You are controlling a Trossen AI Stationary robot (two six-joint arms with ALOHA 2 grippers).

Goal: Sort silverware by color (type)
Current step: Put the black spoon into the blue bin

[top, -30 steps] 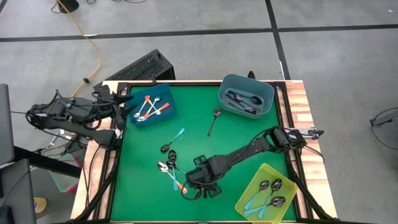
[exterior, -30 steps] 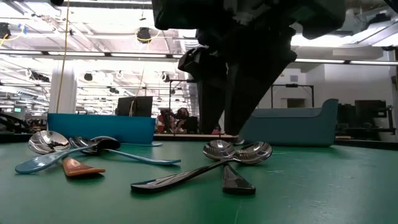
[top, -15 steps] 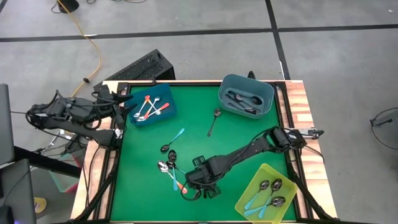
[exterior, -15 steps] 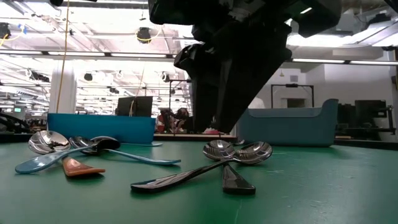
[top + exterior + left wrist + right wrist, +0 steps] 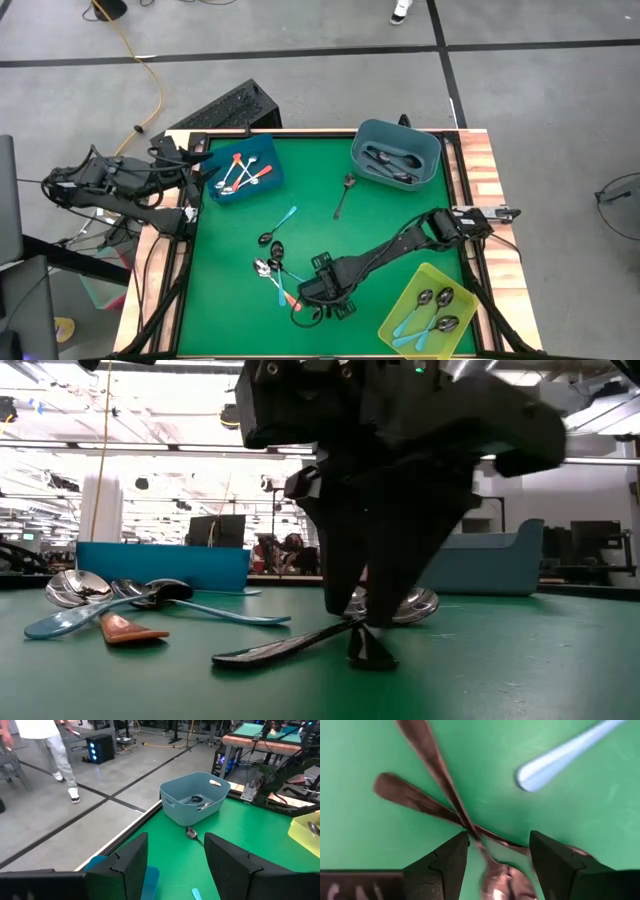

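You have the green table (image 5: 400, 215) partly sorted, with three bins already carrying spoons: the grey-blue bin (image 5: 396, 155), far beyond your right pincer (image 5: 322, 303) toward the far edge, holds dark spoons; the yellow-green bin (image 5: 432, 312), just to its side at the near corner, holds several light blue-handled ones; the blue bin (image 5: 243, 173), well off on the other side by the parked left pincer (image 5: 175, 865), whose fingers stand part open, holds orange-red ones. What is left is the loose cluster of spoons (image 5: 275, 270) right beside your right pincer, plus a light blue spoon (image 5: 282, 222) and a dark spoon (image 5: 344, 193) farther out. Your right pincer is down at the table, fingers wide and holding nothing, straddling two crossed dark spoons (image 5: 447, 802). By my reckoning you are past halfway; those go to the grey-blue bin.
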